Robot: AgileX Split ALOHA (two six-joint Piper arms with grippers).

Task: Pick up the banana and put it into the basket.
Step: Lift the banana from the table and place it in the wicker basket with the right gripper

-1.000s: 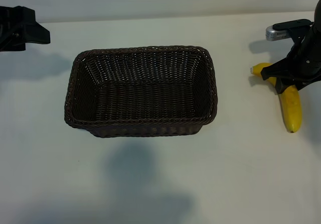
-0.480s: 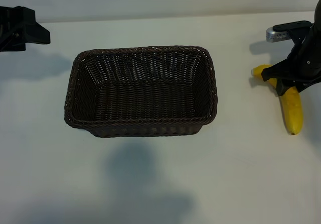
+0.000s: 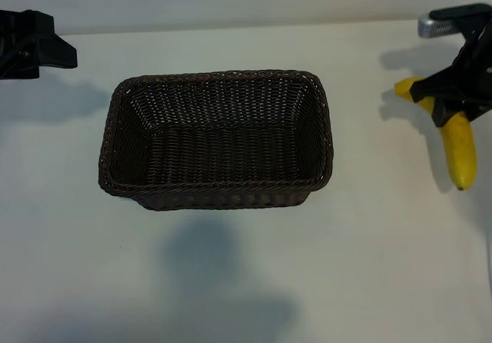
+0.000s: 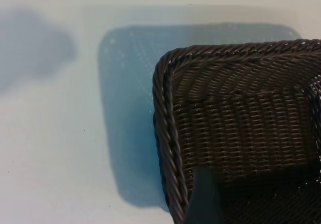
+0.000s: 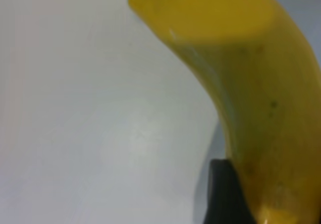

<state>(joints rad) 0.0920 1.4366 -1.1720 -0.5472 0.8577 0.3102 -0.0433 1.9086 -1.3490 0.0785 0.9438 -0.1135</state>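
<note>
Though the right pincer [image 3: 455, 97] covers its middle, the banana [image 3: 460, 149] shows clamped there, well right of the basket [image 3: 217, 138], long axis running toward the camera. Left of the basket, the left pincer [image 3: 34, 44] stands wide, partly cropped.

no readable text, no labels, no brand marks, no numbers anywhere
</note>
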